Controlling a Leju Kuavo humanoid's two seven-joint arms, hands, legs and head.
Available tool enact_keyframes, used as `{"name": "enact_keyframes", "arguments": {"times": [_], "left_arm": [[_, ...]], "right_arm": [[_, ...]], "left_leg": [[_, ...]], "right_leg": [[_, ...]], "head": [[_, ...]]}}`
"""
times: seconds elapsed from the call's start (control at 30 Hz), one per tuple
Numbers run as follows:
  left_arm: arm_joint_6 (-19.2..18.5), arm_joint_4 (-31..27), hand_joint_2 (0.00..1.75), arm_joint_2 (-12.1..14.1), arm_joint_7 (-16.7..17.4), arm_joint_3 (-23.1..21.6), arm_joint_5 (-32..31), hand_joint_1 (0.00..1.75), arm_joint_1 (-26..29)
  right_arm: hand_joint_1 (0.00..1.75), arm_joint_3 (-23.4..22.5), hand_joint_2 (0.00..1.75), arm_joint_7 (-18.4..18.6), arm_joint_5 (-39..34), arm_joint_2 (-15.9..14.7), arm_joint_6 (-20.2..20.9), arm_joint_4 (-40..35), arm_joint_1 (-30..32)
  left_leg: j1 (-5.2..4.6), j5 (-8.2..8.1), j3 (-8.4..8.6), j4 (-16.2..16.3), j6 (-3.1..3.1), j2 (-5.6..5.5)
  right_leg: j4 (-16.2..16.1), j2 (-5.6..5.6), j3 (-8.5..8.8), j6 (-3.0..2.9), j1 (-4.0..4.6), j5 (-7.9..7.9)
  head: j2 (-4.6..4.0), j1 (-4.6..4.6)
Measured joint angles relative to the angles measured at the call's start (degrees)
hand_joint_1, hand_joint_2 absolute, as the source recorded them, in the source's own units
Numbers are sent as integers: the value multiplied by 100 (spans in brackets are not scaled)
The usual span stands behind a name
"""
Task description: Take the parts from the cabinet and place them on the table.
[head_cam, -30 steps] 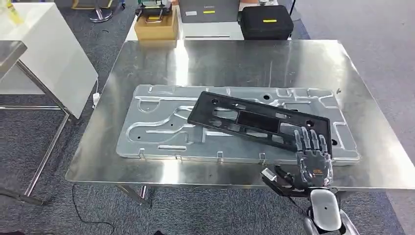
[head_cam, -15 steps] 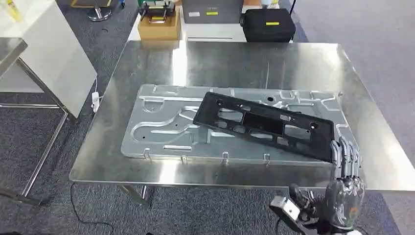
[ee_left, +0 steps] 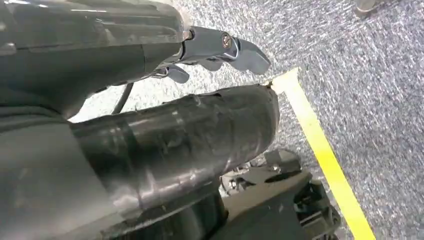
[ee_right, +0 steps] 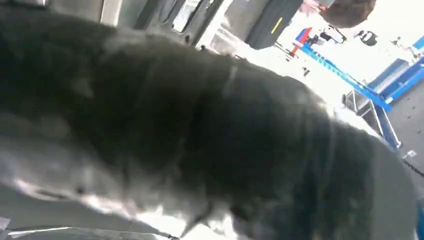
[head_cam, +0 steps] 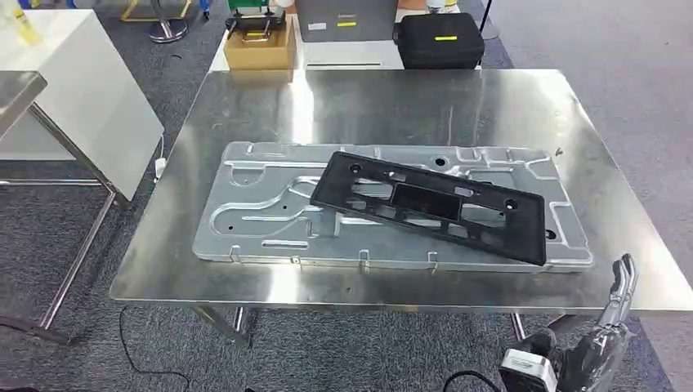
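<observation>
a steel table [head_cam: 245, 106] carries a stamped silver metal panel [head_cam: 261, 216], and a black plastic frame [head_cam: 429, 204] lies slanted across the panel's 3 o'clock half. the right hand [head_cam: 609, 331] hangs off the table's 5 o'clock corner, fingers straight, holding nothing. beyond the 12 o'clock edge sit a cardboard box [head_cam: 260, 49] and a black case [head_cam: 437, 39].
</observation>
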Motion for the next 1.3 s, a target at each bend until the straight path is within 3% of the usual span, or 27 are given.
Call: {"name": "enact_keyframes", "arguments": {"times": [0.1, 0.13, 0.17, 0.2, 0.27, 0.3, 0.43, 0.47, 0.5, 0.57, 0.6, 0.63, 0.67, 0.7, 0.77, 0.8, 0.83, 0.93, 0.97, 1.0, 1.03, 1.1, 1.13, 1.17, 1.2, 1.27, 1.3], "left_arm": [[-2, 0, 0, 0, -2, 11, 0, 0, 4], [-2, 2, 0, 0, -2, 13, 0, 0, 8], [-2, 2, 0, 0, -2, 15, 2, 0, 13], [-2, 2, 0, 2, -2, 17, 4, 0, 13], [-2, 0, 0, 4, -2, 20, 4, 0, 4], [0, 0, 0, 9, 0, 22, 4, 0, -11], [0, 0, 0, 11, -4, 28, 7, 0, 0], [0, 2, 0, 9, -4, 33, 18, 0, 5], [0, 0, 0, 9, -7, 33, 17, 0, -3], [2, 0, 0, 9, -11, 42, 20, 0, -17], [2, 0, 0, 9, -11, 48, 22, 0, -15], [2, 0, 0, 9, -11, 59, 26, 0, -12], [2, 0, 0, 9, -11, 66, 39, 0, -7], [2, 2, 0, 9, -11, 72, 39, 0, -5], [0, 0, 0, 9, -11, 79, 39, 0, -7], [0, 0, 0, 9, -9, 85, 42, 0, -11], [2, 2, 0, 9, -9, 94, 48, 0, -17], [2, 0, 0, 9, -7, 116, 57, 0, -14], [2, 0, 0, 11, -7, 120, 57, 0, -4], [4, 0, 0, 11, -7, 122, 57, 0, -6], [9, 2, 0, 11, -9, 125, 57, 0, -1], [15, 2, 0, 11, -11, 125, 57, 0, -2], [15, 2, 0, 11, -11, 125, 57, 0, -1], [15, 2, 0, 11, -11, 125, 57, 0, 1], [15, 2, 0, 11, -11, 125, 57, 0, 4], [15, 0, 0, 11, -13, 125, 57, 0, 0], [15, 0, 0, 13, -13, 125, 55, 0, -12]], "right_arm": [[0, 0, 0, -103, -215, 53, 7, -15, 24], [0, 0, 0, -127, -285, 57, 9, -15, 35], [0, 0, 0, -153, -324, 61, 11, -15, 47], [0, 0, 0, -160, -363, 66, 15, -15, 53], [0, 0, 0, -184, -398, 77, 26, -22, 59], [0, 0, 0, -204, -411, 85, 26, -28, 63], [0, 0, 0, -221, -464, 105, 61, -28, 80], [0, 0, 0, -221, -470, 105, 81, -26, 83], [0, 0, 0, -223, -490, 105, 114, -24, 96], [0, -2, 0, -223, -501, 105, 171, -4, 98], [0, -4, 0, -221, -497, 107, 205, 17, 104], [0, -4, 0, -219, -486, 107, 225, 43, 116], [0, -11, 0, -217, -481, 107, 232, 70, 131], [0, -22, 0, -208, -481, 107, 234, 98, 141], [0, -44, 0, -199, -479, 109, 254, 142, 140], [0, -55, 0, -199, -481, 109, 267, 164, 133], [0, -57, 0, -199, -479, 118, 275, 181, 146], [0, -77, 0, -199, -475, 140, 304, 227, 160], [0, -87, 0, -197, -477, 153, 315, 238, 159], [0, -87, 0, -197, -477, 162, 319, 245, 156], [0, -90, 0, -195, -479, 184, 321, 256, 161], [0, -116, 0, -195, -481, 210, 319, 280, 174], [0, -135, 0, -195, -481, 214, 317, 291, 184], [0, -144, 0, -195, -486, 219, 312, 306, 192], [0, -153, 0, -193, -488, 227, 306, 317, 198], [0, -173, 0, -193, -490, 249, 304, 321, 203], [0, -181, 0, -193, -496, 252, 304, 323, 205]], "left_leg": [[22, -670, -463, 1196, -53, 0], [22, -701, -505, 1374, -59, 1], [22, -594, -407, 1265, -52, 1], [21, -393, -186, 910, -34, 1], [14, 10, 406, -83, 34, 0], [-12, -49, 535, -392, 63, -2], [-57, 75, 455, -410, 150, -2], [13, 164, 455, -490, 196, 24], [-3, 211, 438, -503, 235, 43], [-12, 282, 316, -483, 293, 63], [-21, 308, 259, -472, 298, 74], [-25, 333, 207, -454, 295, 81], [-25, 355, 161, -436, 284, 82], [-24, 369, 111, -413, 269, 81], [-12, 388, 32, -327, 240, 79], [-16, 392, -10, -293, 215, 78], [-36, 406, -36, -260, 170, 69], [-32, 490, -57, -271, 55, 68], [-27, 471, -79, -247, 33, 56], [-7, 303, -152, -128, 1, 47], [-5, 5, -264, 173, -19, 47], [6, -531, -542, 1011, -53, 48], [7, -653, -622, 1342, -59, 48], [6, -612, -580, 1417, -57, 48], [6, -464, -412, 1238, -42, 48], [-5, -55, 255, 251, 20, 46], [-30, -14, 593, -276, 79, 40]], "right_leg": [[7, -21, -97, -43, 24, 52], [18, -22, -130, -40, 29, 71], [25, -22, -156, -34, 33, 88], [33, -20, -173, -25, 35, 102], [47, -14, -164, 6, 39, 127], [58, -19, -178, 40, 61, 149], [24, -18, -204, 191, 43, 259], [73, -6, -230, 215, 33, 216], [208, 1, -289, 237, 35, 15], [1018, 2, -581, 264, 29, -616], [1421, 2, -709, 283, 24, -818], [1674, 1, -758, 302, 18, -897], [1674, 1, -687, 315, 9, -846], [1414, 0, -470, 325, -10, -672], [412, -3, 192, 326, -40, -299], [26, 0, 387, 302, -41, -408], [60, 19, 375, 243, 19, -315], [25, 15, 303, 128, 38, -290], [-30, -1, 277, 58, -11, -230], [-36, -6, 248, 29, -5, -185], [-32, -8, 193, -23, -6, -148], [-25, -16, 72, -41, 18, -67], [-22, -24, 9, -42, 31, -24], [-15, -26, -48, -40, 39, 17], [-10, -25, -93, -37, 44, 48], [5, -19, -152, -13, 53, 101], [11, -21, -156, 1, 45, 126]], "head": [[0, -2], [0, -2], [0, -2], [0, -2], [0, -2], [0, -2], [0, 0], [0, 4], [0, 2], [-2, 13], [0, 9], [0, 11], [-2, 11], [0, 11], [0, 11], [0, 13], [0, 2], [0, 9], [0, 4], [0, 2], [0, -2], [0, -2], [0, -4], [0, -2], [0, -4], [0, -4], [0, -4]]}}
